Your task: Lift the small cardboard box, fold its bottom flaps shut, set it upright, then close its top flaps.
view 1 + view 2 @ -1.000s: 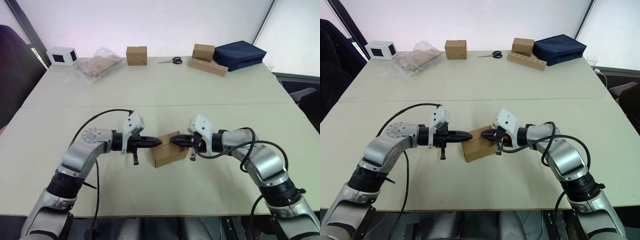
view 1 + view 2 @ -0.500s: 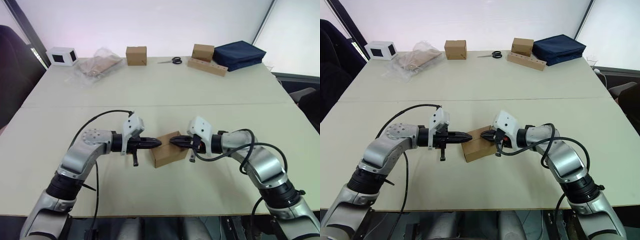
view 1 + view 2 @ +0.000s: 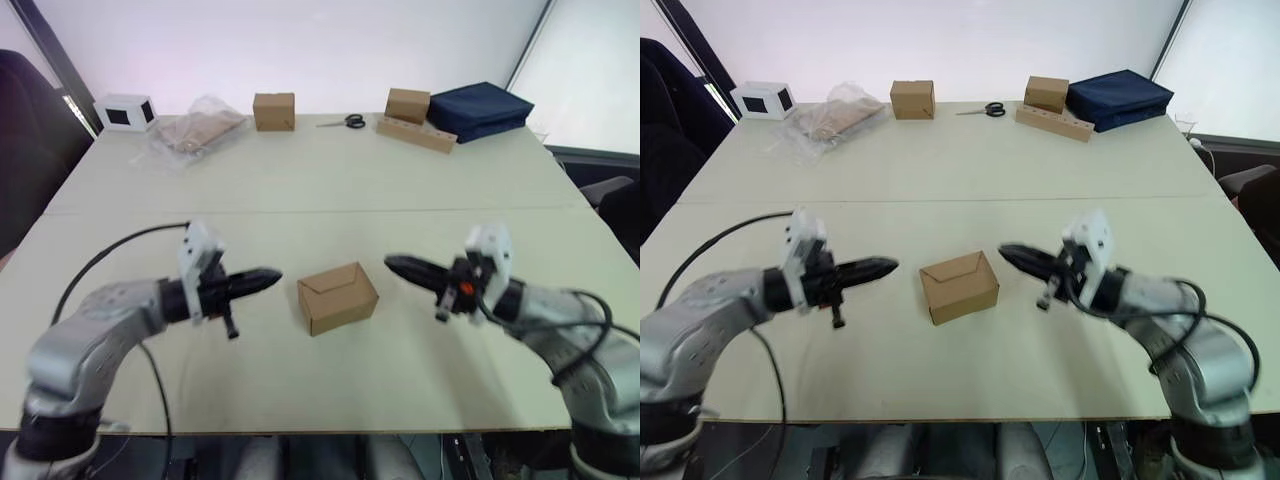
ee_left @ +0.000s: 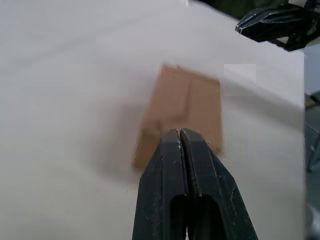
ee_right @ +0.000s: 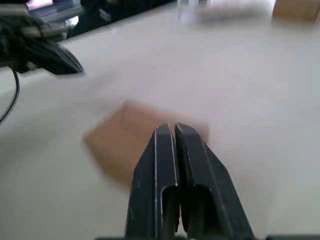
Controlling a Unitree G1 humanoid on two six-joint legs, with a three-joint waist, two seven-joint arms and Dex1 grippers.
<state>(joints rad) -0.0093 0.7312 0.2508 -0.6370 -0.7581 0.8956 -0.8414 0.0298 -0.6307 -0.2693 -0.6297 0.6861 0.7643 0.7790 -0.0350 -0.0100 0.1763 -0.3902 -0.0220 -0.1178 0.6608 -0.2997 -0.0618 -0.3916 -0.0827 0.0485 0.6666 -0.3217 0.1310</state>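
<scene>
The small cardboard box (image 3: 338, 297) sits on the pale table (image 3: 300, 180), near the table's front edge and roughly midway between the two grippers, touching neither. Its upper flaps lie folded flat, their seam visible across the top face, and it rests skewed relative to the table edge. The left gripper (image 3: 268, 278) hangs to the box's left, clear of it, black fingers pressed together and pointing at the box. The left wrist view confirms the two fingers (image 4: 170, 165) meeting along their length with nothing between them. The right gripper (image 3: 395, 266) hangs to the box's right, likewise clear of it, fingers pointing at the box; in the right wrist view its fingers (image 5: 162, 150) stand nearly together with only a narrow slit between them, holding nothing. Along the far edge of the table, well apart from the box, lie further items: a white box with a dark window (image 3: 124, 111) at the far left, a clear-plastic-wrapped cardboard stack (image 3: 195, 128) beside it, a second brown cardboard box (image 3: 273, 111), a pair of scissors (image 3: 345, 121), a third brown cardboard box (image 3: 406, 105) sitting on a flat cardboard piece (image 3: 415, 134), and a dark blue fabric case (image 3: 480, 108) at the far right.
</scene>
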